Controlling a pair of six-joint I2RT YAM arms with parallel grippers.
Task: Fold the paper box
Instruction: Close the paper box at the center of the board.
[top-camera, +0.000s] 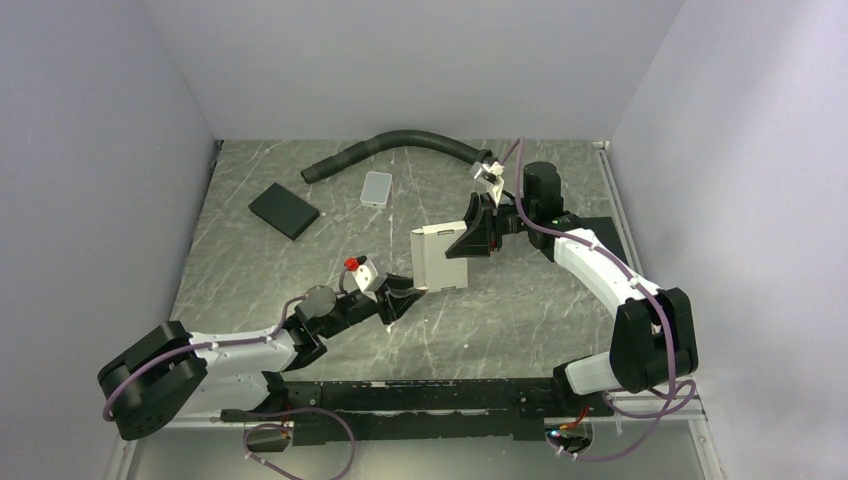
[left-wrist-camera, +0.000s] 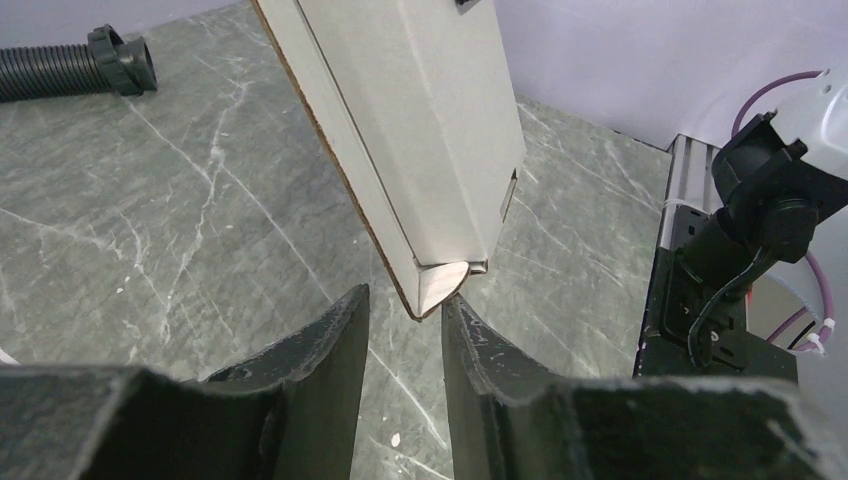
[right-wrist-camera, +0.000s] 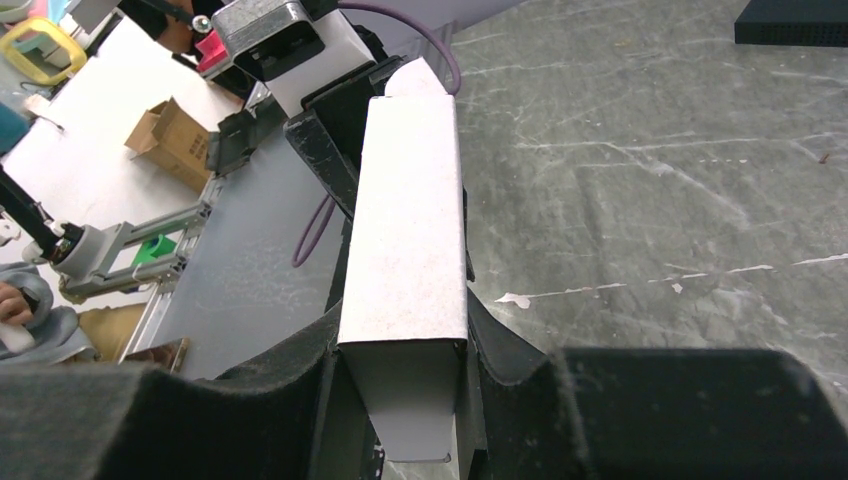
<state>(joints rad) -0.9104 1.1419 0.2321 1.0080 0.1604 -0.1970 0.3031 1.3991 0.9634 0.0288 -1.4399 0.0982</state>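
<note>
The paper box (top-camera: 440, 258) is a slim white carton held above the table's middle, one broad face toward the top camera. My right gripper (top-camera: 468, 243) grips its right end. In the right wrist view the carton (right-wrist-camera: 405, 230) sits squeezed between both black fingers, my right gripper (right-wrist-camera: 403, 335) shut on it, and an open end flap (right-wrist-camera: 430, 400) hangs toward the camera. My left gripper (top-camera: 402, 298) is at the carton's lower left corner. In the left wrist view the carton's lower end (left-wrist-camera: 440, 283) hovers just beyond my left gripper (left-wrist-camera: 405, 295), whose jaws stand apart; the right fingertip (left-wrist-camera: 455, 310) touches the small end flap.
A black corrugated hose (top-camera: 400, 145) curves along the back of the table. A light grey rounded tile (top-camera: 377, 187) and a black flat pad (top-camera: 284, 210) lie at the back left. White walls enclose the table on three sides.
</note>
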